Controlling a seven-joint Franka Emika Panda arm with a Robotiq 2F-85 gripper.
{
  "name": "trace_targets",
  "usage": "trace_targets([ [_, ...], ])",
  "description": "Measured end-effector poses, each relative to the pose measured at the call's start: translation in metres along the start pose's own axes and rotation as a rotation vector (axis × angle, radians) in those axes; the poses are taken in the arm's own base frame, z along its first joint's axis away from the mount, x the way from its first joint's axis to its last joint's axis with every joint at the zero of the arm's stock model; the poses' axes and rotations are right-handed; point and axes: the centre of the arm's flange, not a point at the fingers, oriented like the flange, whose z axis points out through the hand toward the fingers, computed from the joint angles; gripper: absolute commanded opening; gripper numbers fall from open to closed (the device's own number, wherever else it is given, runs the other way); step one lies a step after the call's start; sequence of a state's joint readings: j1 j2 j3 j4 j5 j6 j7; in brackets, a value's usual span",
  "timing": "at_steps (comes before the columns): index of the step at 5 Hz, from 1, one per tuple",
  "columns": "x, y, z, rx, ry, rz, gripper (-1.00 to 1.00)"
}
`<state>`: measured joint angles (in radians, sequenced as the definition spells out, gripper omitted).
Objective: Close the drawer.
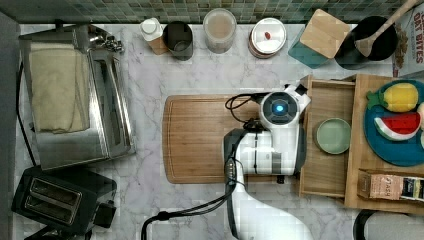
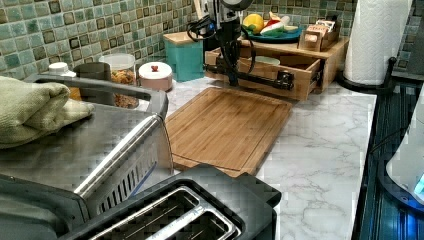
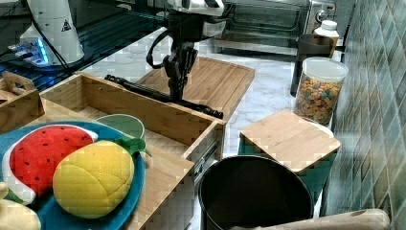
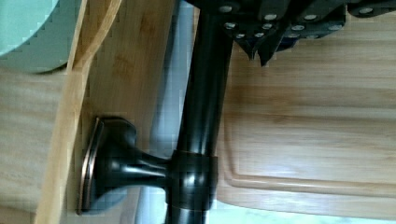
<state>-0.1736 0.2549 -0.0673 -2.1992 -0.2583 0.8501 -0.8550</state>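
Presently the jaws (image 3: 176, 91) stand at the black bar handle (image 3: 163, 96); they are closed. That handle runs lengthwise across the front of the drawer (image 1: 327, 137), which sits pulled out, facing the cutting board (image 1: 197, 137) on the worktop (image 1: 150, 80). A green bowl (image 1: 332, 135) lies inside.

Top view looks straight down; left and right views face each other across the drawer (image 2: 280, 70); wrist view is close.
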Motion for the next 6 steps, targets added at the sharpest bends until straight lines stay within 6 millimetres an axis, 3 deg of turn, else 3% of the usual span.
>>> trace_targets([
  [2, -0.013, 0.054, 0.007, 0.007, 0.028, -0.031, -1.00],
  [3, -0.022, 0.083, 0.011, 0.016, 0.045, 0.039, -1.00],
  [6, -0.024, 0.124, 0.021, 0.011, 0.039, 0.022, -1.00],
])
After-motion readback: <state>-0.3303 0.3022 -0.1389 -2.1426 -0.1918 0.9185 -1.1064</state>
